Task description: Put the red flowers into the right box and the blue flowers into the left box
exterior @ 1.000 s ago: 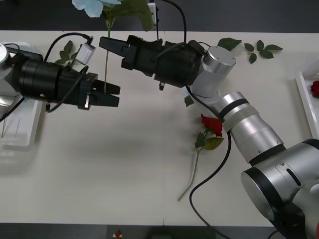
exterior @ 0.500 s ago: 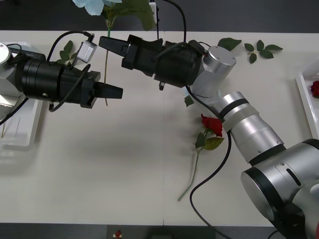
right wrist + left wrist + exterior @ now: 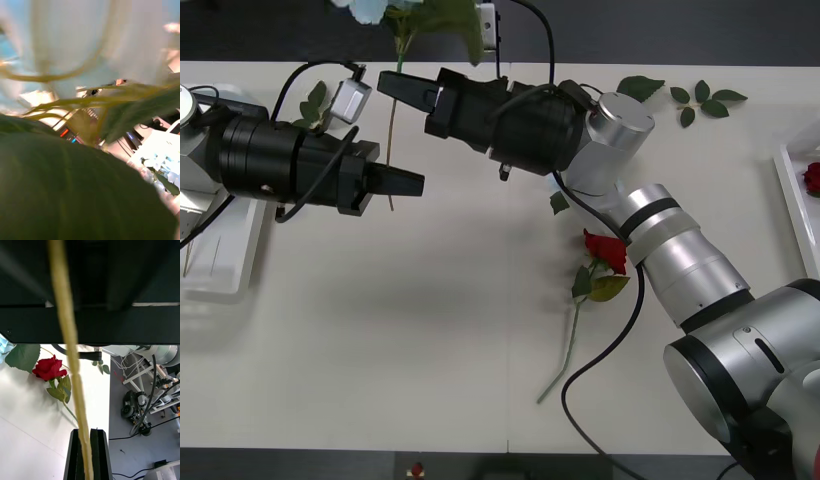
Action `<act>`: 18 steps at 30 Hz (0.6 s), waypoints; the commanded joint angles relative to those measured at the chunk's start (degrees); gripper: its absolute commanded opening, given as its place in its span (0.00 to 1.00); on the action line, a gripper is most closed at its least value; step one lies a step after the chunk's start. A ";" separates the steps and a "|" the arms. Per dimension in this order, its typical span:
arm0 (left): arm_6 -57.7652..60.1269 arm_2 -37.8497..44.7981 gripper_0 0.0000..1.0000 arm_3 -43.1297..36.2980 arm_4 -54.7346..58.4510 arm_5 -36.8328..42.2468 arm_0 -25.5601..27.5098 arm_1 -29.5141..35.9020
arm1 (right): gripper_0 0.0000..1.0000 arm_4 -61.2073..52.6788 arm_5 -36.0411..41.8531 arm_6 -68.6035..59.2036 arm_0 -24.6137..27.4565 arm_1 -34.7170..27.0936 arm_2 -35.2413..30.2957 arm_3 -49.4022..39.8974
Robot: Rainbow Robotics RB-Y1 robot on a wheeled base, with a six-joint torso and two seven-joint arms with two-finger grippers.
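Black and closed, the left end effector is pinching the thin stem of a blue flower above the bench; the pale-blue bloom is reaching past the far edge. The right end effector is letting go of the same stem higher up. A red flower is lying on the cream bench beside the right arm, and another is sitting in the right box. The left box is lying at the left edge. Loose green leaf sprigs are resting near the far edge. Grey floor and cables are showing beyond the bench. No writing is readable.
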 commanded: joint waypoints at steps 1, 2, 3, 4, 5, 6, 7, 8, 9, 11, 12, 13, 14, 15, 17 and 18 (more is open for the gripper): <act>2.06 1.64 0.00 -1.26 0.89 0.50 -0.41 1.42 | 0.58 -0.33 1.49 -0.91 -1.94 -0.98 0.20 -1.03; 2.15 1.64 0.00 -1.26 0.89 0.50 -0.41 1.42 | 0.60 -0.33 1.58 -0.91 -1.85 -0.98 0.20 -1.03; 2.15 1.73 0.00 -1.26 0.89 0.59 -0.41 1.42 | 0.65 -0.33 1.58 -0.74 -1.85 -0.98 0.29 -1.03; 2.15 1.73 0.00 -1.26 0.89 0.50 -0.32 1.42 | 0.68 -0.24 1.58 -0.56 -1.94 -0.98 0.20 -1.03; 2.15 1.73 0.00 -1.26 0.89 0.50 -0.41 1.42 | 0.71 -0.33 1.58 -0.47 -1.94 -1.07 0.29 -1.03; 2.15 1.73 0.00 -1.26 0.89 0.50 -0.41 1.42 | 0.73 -0.33 1.58 -0.30 -1.94 -1.16 0.20 -1.03; 2.15 1.73 0.00 -1.26 0.89 0.50 -0.41 1.42 | 0.77 -0.33 1.58 -0.12 -1.94 -1.16 0.20 -1.03; 2.15 1.73 0.00 -1.26 0.89 0.50 -0.41 1.42 | 0.80 -0.33 1.58 0.05 -1.85 -1.16 0.20 -1.03; 2.15 1.82 0.00 -1.34 0.89 0.50 -0.41 1.42 | 0.82 -0.33 1.58 0.32 -1.94 -1.16 0.29 -1.03; 2.23 1.99 0.00 -1.26 0.89 0.50 -0.41 1.42 | 0.88 -0.33 1.58 0.84 -1.94 -1.25 0.20 -1.03; 2.23 2.17 0.00 -1.34 0.89 0.50 -0.41 1.42 | 0.91 -0.33 1.58 1.20 -1.94 -1.33 0.29 -1.03; 2.23 2.43 0.00 -1.26 0.89 0.59 -0.41 1.60 | 0.93 -0.42 1.58 1.55 -1.94 -1.42 0.20 -1.03; 2.32 2.52 0.00 -1.34 0.89 0.59 -0.41 1.77 | 0.94 -0.50 1.58 1.81 -1.94 -1.51 0.20 -1.03; 2.41 2.70 0.00 -1.26 0.89 0.59 -0.32 2.04 | 0.95 -0.68 1.67 1.99 -1.94 -1.60 0.29 -1.03; 2.59 3.31 0.00 -1.34 0.80 0.77 -0.41 2.92 | 0.95 -0.86 1.76 2.51 -1.94 -1.86 0.29 -1.03; 2.67 3.58 0.00 -1.34 0.80 0.86 -0.41 3.36 | 0.95 -0.86 1.85 2.60 -1.85 -2.04 0.20 -1.03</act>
